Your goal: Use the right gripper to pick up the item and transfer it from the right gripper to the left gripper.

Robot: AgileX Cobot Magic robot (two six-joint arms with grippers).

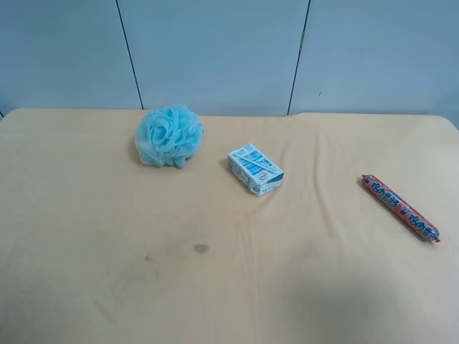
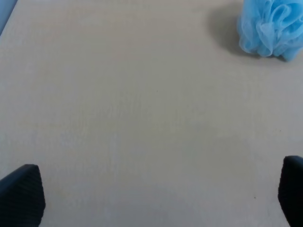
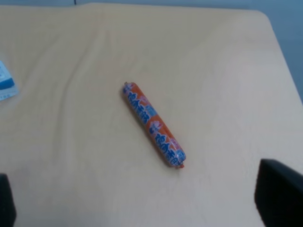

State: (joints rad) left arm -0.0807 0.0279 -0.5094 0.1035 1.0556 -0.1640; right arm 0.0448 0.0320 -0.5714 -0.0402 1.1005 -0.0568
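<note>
The pale beige cloth-covered counter (image 1: 86, 236) is carrying three things, all well apart from one another. The fluffy light-blue mesh pouf (image 1: 169, 136) is sitting toward the far edge, left of centre in the exterior high view. The small blue-and-white cardboard box (image 1: 255, 170) is lying near the middle of the counter, to the right of the pouf in that view and slightly nearer the camera. The item (image 1: 400, 208), a slim orange-red sausage-shaped stick in a shiny wrapper with blue-and-white lettering and crimped ends, is lying flat and diagonal near the exterior high view's right edge. Nothing is touching it.

The right claw (image 3: 142, 196) is standing over the counter with its two black jaws wide apart. It is gripping nothing, and the item is lying on the cloth ahead of the gap. The left claw (image 2: 156, 191) is likewise standing wide open and is gripping nothing. Bare cloth is showing between its jaws, with the pouf lying farther ahead and off to one side.
</note>
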